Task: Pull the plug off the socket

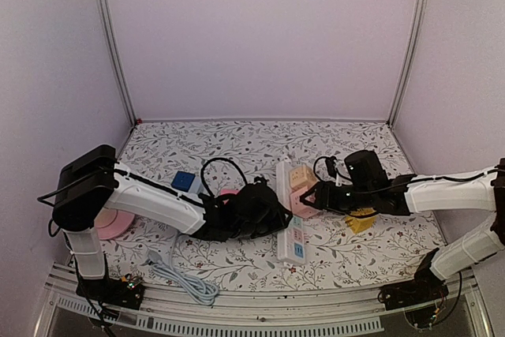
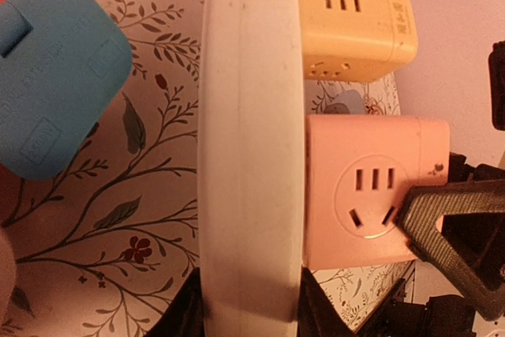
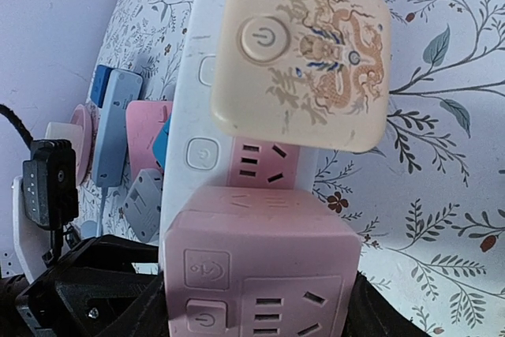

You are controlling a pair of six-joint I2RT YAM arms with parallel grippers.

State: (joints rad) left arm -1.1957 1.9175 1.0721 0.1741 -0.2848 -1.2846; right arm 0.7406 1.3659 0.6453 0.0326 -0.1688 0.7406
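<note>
Lying along the middle of a flower-patterned counter, a white strip runs from near to far between the two arms. Two cube-shaped plugs sit on its far half. A cream plug is farthest away, and a pink plug is just nearer, close beside it. The pink plug is seated on the strip. From the left wrist, its side lies flat against the strip's edge with no gap showing.

The left hand reaches in from the left and pinches the strip, with dark fingers on both long sides of it, about level with the pink plug. The right hand comes in from the right and is pressed onto the pink plug, black fingers against two opposite sides of the cube. From the left wrist, one right fingertip touches the pink plug's face by its socket holes.

From the right wrist, the cream plug's top shows a round power button and a dragon design. The pink plug shows two power buttons and socket holes.

Left of the strip lies a blue adapter, with a pink disc farther left beside the left arm. A yellow block sits beside the right arm, and a grey cable lies coiled near the near edge.
</note>
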